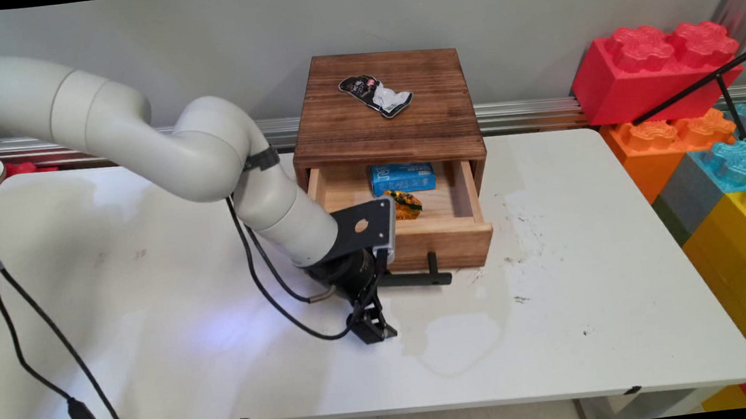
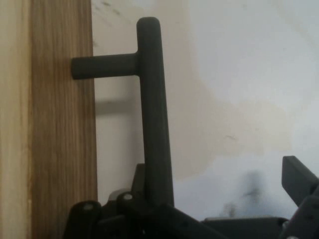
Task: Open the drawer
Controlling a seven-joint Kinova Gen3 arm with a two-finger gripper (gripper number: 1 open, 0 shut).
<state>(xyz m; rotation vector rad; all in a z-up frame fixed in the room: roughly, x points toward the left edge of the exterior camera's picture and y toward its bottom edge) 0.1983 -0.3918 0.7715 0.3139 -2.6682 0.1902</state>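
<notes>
Main view: the gripper (image 1: 372,326) hangs low over the white table (image 1: 148,293), just in front of the open wooden drawer (image 1: 440,230) and its black handle (image 1: 421,278).

Hand view: fingers spread — one finger (image 2: 299,181) clear of the handle (image 2: 154,124), nothing pinched.

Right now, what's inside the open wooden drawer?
Inside the drawer lie a blue packet toward the back and an orange-and-yellow snack nearer the front. The arm's black bracket covers the drawer's front-left corner, so that part stays unseen.
</notes>
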